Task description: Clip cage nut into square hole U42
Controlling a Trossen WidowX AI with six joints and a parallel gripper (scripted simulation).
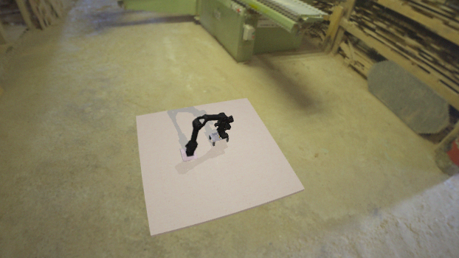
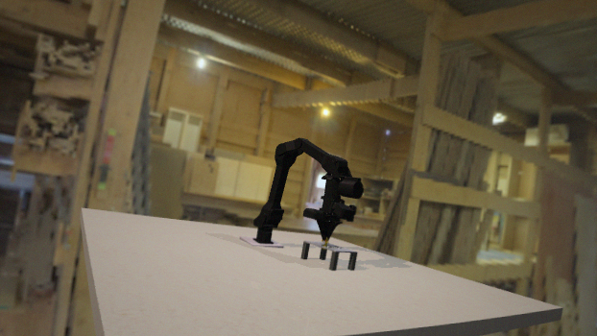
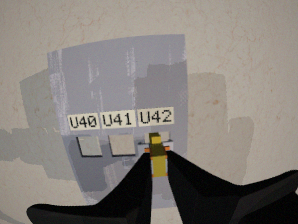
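Pincer (image 1: 223, 137) (image 2: 325, 239) (image 3: 157, 157): clamped on nut (image 3: 159, 164) | nut: over or entering U42 hole, depth unclear; rail plate (image 1: 214, 138) (image 2: 343, 249) (image 3: 107, 60) inward from all worktop (image 1: 221, 199) (image 2: 216, 288) (image 3: 260, 40) edges | advice: keep wings squeezed, centre, lower straight, release once flanges seat

Rail plate (image 3: 107, 70): three pale labels in row, "U40" (image 3: 83, 121), "U41" (image 3: 118, 119), "U42" (image 3: 156, 116), above square holes.
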